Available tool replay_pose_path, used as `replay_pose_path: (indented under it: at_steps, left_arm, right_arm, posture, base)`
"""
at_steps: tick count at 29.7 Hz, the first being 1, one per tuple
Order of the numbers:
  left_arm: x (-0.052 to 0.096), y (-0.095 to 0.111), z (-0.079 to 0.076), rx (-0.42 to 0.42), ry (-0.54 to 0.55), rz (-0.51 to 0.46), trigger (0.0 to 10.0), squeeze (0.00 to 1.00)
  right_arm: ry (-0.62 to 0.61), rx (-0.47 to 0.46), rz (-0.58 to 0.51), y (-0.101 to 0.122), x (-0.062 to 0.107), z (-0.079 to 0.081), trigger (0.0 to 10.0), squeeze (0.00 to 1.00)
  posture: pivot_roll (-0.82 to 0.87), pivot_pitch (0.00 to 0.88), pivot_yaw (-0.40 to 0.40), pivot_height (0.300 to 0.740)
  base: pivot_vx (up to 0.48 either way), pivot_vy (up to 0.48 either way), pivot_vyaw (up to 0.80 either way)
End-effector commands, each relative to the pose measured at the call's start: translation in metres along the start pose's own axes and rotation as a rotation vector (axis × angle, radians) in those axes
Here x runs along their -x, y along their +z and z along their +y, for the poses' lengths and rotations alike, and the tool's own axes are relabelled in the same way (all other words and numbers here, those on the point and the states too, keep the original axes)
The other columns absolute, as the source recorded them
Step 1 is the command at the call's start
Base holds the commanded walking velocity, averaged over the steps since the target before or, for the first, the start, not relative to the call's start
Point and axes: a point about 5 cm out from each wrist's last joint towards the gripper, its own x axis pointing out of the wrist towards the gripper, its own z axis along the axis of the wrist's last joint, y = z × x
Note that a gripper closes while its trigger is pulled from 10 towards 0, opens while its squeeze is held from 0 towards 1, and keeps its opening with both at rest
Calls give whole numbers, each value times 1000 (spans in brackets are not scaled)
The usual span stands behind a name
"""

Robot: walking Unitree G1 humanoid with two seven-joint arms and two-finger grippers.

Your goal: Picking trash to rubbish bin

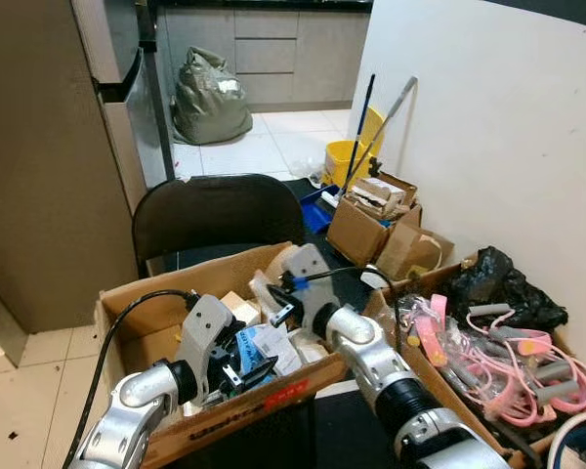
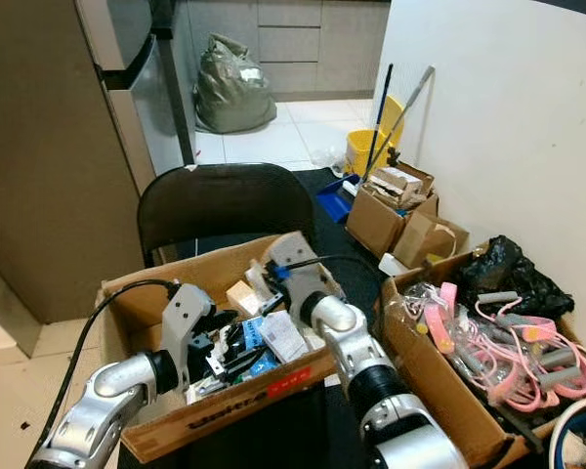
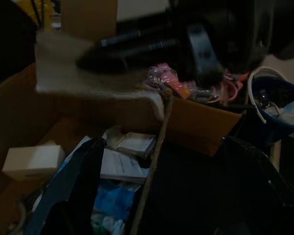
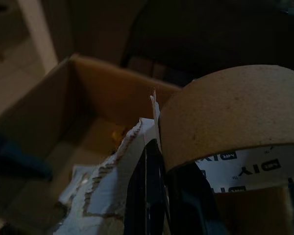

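An open cardboard box (image 1: 127, 293) in front of me holds trash: papers (image 1: 273, 344), a small white carton (image 3: 32, 160) and blue wrappers (image 3: 112, 200). My left gripper (image 1: 246, 373) is low inside the box over the blue wrappers, near the front wall. Its fingers (image 3: 68, 188) are spread open and hold nothing. My right gripper (image 1: 281, 298) reaches into the back of the box. In the right wrist view a brown tape roll (image 4: 230, 117) with a printed white band sits against its finger (image 4: 147, 196), next to a torn white cardboard piece (image 4: 108, 186).
A black chair (image 1: 215, 210) stands right behind the box. To the right is a second box (image 1: 439, 386) with pink cords and a black bag (image 1: 498, 278), against a white wall. Small cartons (image 1: 371, 225), a yellow mop bucket (image 1: 344, 156), a stuffed bag (image 1: 210, 93) and a fridge (image 1: 127, 88) lie beyond.
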Motion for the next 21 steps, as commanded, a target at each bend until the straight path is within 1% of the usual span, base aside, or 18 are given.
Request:
replay_pose_path:
  at_steps: [1,3,6,11,19,20,21]
  left_arm:
    - [6,0,4,-4,20,16,10000,0]
    - [8,-3,4,2,24,32,10000,0]
    - [10,-5,4,13,23,44,10000,0]
    - [14,-11,6,37,54,67,10000,0]
    - [16,-16,2,39,43,88,10000,0]
    - [16,-16,1,41,43,87,10000,0]
    - [16,-16,0,43,43,86,10000,0]
  right_arm:
    - [32,27,31,-6,-1,5,10000,0]
    - [46,39,48,-8,-4,10,10000,0]
    - [40,43,61,-10,-5,10,10000,0]
    - [-19,41,68,-8,-7,3,10000,0]
    - [-54,32,50,-5,-8,0,10000,0]
    - [-58,8,46,-5,-9,0,10000,204]
    - [-77,-24,35,-2,-10,-2,10000,1000]
  posture:
    - [-29,47,-61,740]
    - [-30,51,-62,740]
    - [-30,54,-62,740]
    - [-30,59,-63,740]
    - [-30,62,-65,740]
    - [-30,64,-66,740]
    - [-30,64,-66,740]
  base:
    - [0,0,0]
    - [0,0,0]
    - [0,0,0]
    - [0,0,0]
    - [0,0,0]
    - [0,0,0]
    - [0,0,0]
